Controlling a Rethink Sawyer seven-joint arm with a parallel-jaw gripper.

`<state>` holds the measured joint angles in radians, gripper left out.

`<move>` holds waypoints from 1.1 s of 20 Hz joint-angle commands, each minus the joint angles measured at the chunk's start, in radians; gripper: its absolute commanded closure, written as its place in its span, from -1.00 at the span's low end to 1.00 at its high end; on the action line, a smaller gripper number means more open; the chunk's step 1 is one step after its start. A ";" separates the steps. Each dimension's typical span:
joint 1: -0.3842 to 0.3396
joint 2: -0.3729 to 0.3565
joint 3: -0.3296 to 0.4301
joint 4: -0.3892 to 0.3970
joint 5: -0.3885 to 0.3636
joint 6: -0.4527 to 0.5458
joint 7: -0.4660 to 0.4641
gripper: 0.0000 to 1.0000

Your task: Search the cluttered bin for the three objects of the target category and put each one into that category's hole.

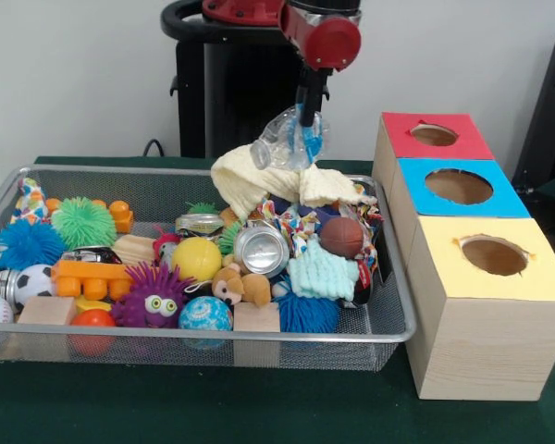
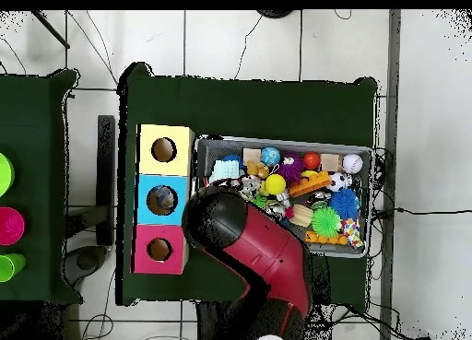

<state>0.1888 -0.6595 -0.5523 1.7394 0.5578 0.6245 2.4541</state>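
The silver wire mesh bin [image 1: 213, 339] is full of toys; it also shows in the overhead view [image 2: 277, 141]. My gripper [image 1: 302, 128] hangs over the bin's far right part. It is shut on a crushed clear plastic bottle [image 1: 285, 141], held just above a cream cloth [image 1: 245, 180] that lies on the pile. Right of the bin stand three wooden boxes, each with a hole: red top [image 1: 398, 139], blue top [image 1: 416, 190], yellow top [image 1: 444, 268]. In the overhead view the arm [image 2: 258, 253] hides the gripper and the bottle.
The bin holds a crushed silver can [image 1: 260, 250], a brown toy football [image 1: 341, 237], a yellow ball [image 1: 197, 259], a purple spiky toy [image 1: 154, 296], an orange brick [image 1: 92, 277], wooden blocks and spiky balls. The boxes stand close against the bin's right side.
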 commanded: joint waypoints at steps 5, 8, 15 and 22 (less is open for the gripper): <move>0.074 0.065 0.012 -0.095 0.051 0.155 0.438 1.00; 0.089 0.078 0.010 -0.110 0.054 0.158 0.467 1.00; 0.101 0.121 0.027 -0.140 0.065 0.131 0.510 1.00; 0.083 0.157 0.068 -0.110 0.101 0.025 0.487 1.00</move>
<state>0.2976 -0.5698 -0.5773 1.6329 0.6048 0.6673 2.6601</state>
